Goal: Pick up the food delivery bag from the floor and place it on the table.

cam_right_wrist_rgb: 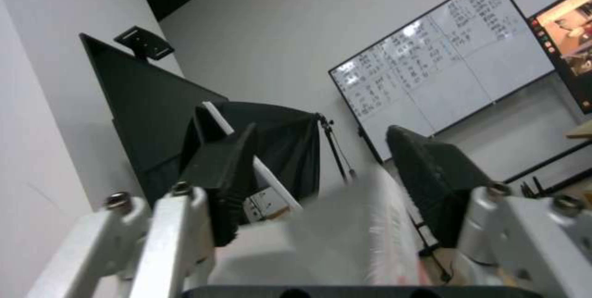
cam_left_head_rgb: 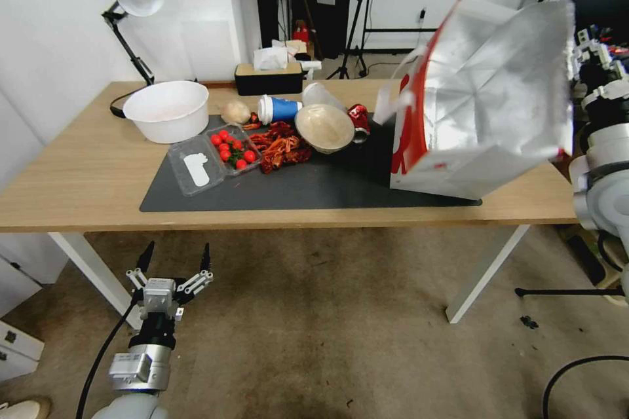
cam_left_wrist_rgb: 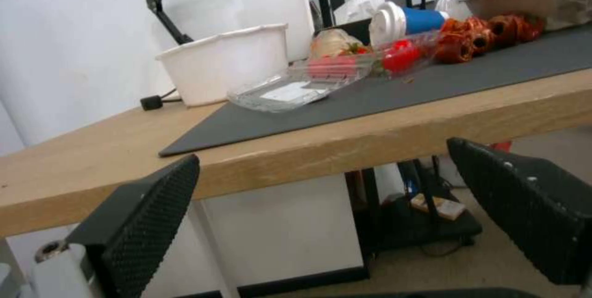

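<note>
- The left gripper (cam_left_head_rgb: 175, 263) hangs low in front of the desk (cam_left_head_rgb: 78, 177), above the floor (cam_left_head_rgb: 341, 301) and just below the front edge. Its jaws are spread wide and released, holding and touching nothing. In the left wrist view the two black fingers (cam_left_wrist_rgb: 145, 210) stand far apart with the desk edge showing between them. It looks parked, so I see little risk from it.
- Left of centre sit a white bowl beside the dark mat (cam_left_head_rgb: 295, 190) and, on the mat, an open clear tray of tomatoes (cam_left_head_rgb: 213, 158), red crayfish (cam_left_head_rgb: 282, 144), a tipped blue cup (cam_left_head_rgb: 278, 109), a tan bowl on its side (cam_left_head_rgb: 325, 127) and a crushed can (cam_left_head_rgb: 359, 119). They crowd close to the bag's red side, and the can looks nearly touching it. If the bag slides or topples leftward, it would likely shove them.
- The food delivery bag (cam_left_head_rgb: 485, 98) is at the desk's right end, tilted with its foil mouth up. Its lower edge is at the mat, though I cannot tell how much weight rests there. It may well tip over if let go while leaning.
- The right gripper (cam_left_head_rgb: 593, 52) is at the bag's upper right edge. In the right wrist view its jaws stand partly apart with pale bag material (cam_right_wrist_rgb: 345, 238) between them. I cannot tell whether they are pinching it.
</note>
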Motion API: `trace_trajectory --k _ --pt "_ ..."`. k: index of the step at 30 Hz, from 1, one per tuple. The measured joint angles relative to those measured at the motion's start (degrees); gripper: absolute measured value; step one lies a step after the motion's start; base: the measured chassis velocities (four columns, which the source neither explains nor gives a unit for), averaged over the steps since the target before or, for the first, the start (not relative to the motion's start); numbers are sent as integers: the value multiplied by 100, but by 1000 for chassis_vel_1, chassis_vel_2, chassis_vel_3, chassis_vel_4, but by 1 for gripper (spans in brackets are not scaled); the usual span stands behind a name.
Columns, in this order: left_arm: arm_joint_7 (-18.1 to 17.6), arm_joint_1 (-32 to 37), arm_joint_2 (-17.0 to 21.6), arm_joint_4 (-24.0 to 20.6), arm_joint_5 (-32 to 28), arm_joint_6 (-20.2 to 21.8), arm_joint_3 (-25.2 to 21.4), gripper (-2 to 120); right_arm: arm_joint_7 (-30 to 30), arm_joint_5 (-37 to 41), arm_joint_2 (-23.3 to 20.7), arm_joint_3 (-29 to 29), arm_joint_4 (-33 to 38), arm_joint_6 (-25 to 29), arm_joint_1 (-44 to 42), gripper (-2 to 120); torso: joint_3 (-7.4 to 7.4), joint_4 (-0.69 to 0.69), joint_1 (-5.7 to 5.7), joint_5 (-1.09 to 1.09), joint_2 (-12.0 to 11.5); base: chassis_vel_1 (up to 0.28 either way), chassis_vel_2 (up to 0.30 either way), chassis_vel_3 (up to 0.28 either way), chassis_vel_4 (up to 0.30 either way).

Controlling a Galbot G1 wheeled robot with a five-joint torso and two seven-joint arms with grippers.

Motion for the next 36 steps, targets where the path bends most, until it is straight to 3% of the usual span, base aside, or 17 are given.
trace_trajectory --k 8,12,31,36 --pt "-52 -5 13 0 -86 11 26 100 -198 -26 -7 21 69 6 -54 90 0 0 0 0 0 0 0 0 0" --pt "-53 -18 27 -2 -165 -2 29 100 -275 -142 42 65 167 7 -159 99 0 0 0 0 0 0 0 0 0" --pt "-44 -46 42 27 -184 -55 27 100 -1236 -864 576 839 1081 77 -1287 100 -1 0 0 0 0 0 0 0 0" --pt "-42 -32 41 42 -173 -112 27 100 -2068 -1273 911 1090 1323 187 -1849 100 -1 -1 0 -1 0 0 0 0 0"
